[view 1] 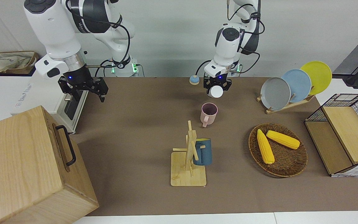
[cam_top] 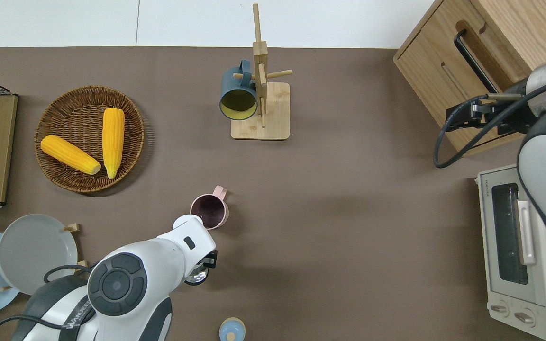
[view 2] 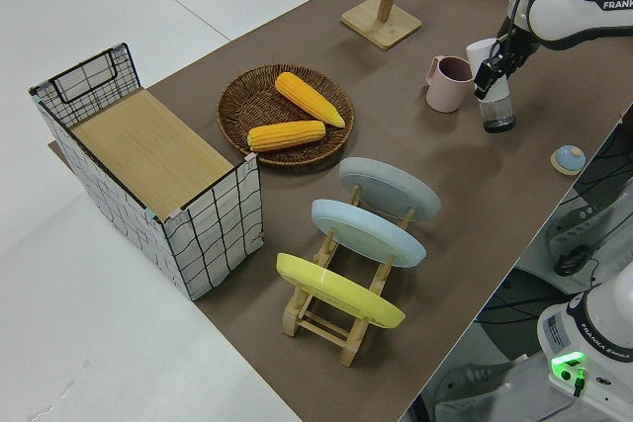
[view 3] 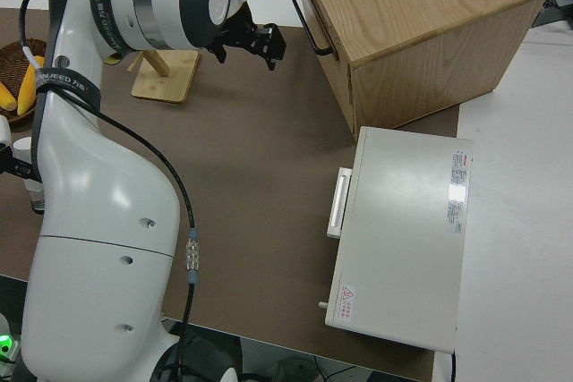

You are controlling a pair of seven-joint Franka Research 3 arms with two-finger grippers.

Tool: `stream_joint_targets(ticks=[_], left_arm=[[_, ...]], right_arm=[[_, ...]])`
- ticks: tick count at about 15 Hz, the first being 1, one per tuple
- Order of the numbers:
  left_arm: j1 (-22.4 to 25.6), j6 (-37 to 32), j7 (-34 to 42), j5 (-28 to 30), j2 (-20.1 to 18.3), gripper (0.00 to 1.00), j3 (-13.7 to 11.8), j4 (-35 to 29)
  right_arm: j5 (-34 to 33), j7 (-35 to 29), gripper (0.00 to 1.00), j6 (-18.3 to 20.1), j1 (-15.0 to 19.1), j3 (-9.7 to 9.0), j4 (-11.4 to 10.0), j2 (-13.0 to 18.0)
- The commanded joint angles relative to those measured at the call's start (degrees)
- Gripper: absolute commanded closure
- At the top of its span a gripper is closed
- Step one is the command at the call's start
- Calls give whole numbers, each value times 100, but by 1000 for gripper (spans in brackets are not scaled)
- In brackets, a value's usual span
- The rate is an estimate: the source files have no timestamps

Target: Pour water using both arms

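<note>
— Clear-bodied bottle with a white top (view 2: 497, 111): we have it in the left claw (view 1: 218, 88), fingers clamped across its body, tipped so the white end points at the round pink mug with a side handle (view 1: 209, 112). Where do we place it?

— Over the brown worktop (view 1: 141, 130), close to the edge the robots stand at and about midway along that edge. The white end sits just beside the mug's rim, not yet over its mouth. We cannot tell whether the base touches the worktop or is lifted just off it.

— And the right claw (view 1: 84, 88)?

— Empty, fingers apart, up in the air at the right arm's end of the worktop. We judge it has no part in the pour yet.

— How will the bottle handle?

— We would call it light and stiff, but smooth-walled, so it may slip or twist as it tilts further. The hold across the middle of the body looks right to us; nearer the white end would crowd the mug. If it holds water, the weight will shift toward the mouth as we tip.

— The mug?

— Upright, handle turned toward the edge farthest from the robots. It looks light enough to skid if the bottle knocks its rim, and nothing steadies it. We see no water in it from above.

— The small blue disc with a beige knob (view 1: 194, 80)?

— It lies near the robots' edge, apart from both. It may be the bottle's cap; we cannot say.
</note>
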State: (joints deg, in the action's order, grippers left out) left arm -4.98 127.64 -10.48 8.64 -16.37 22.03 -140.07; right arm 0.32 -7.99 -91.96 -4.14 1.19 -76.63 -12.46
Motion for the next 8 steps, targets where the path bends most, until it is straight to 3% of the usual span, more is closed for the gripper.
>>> stream_joint_targets(ticks=[1,8], left_arm=[[66,121,20,77,-473,1000,-137,-223],[663,279,361,-309,-438,1000,-927,513]], right_arm=[[-23,96,5,-15,115,-101,-133,121],[-23,96,5,-15,115,-101,-133,121]])
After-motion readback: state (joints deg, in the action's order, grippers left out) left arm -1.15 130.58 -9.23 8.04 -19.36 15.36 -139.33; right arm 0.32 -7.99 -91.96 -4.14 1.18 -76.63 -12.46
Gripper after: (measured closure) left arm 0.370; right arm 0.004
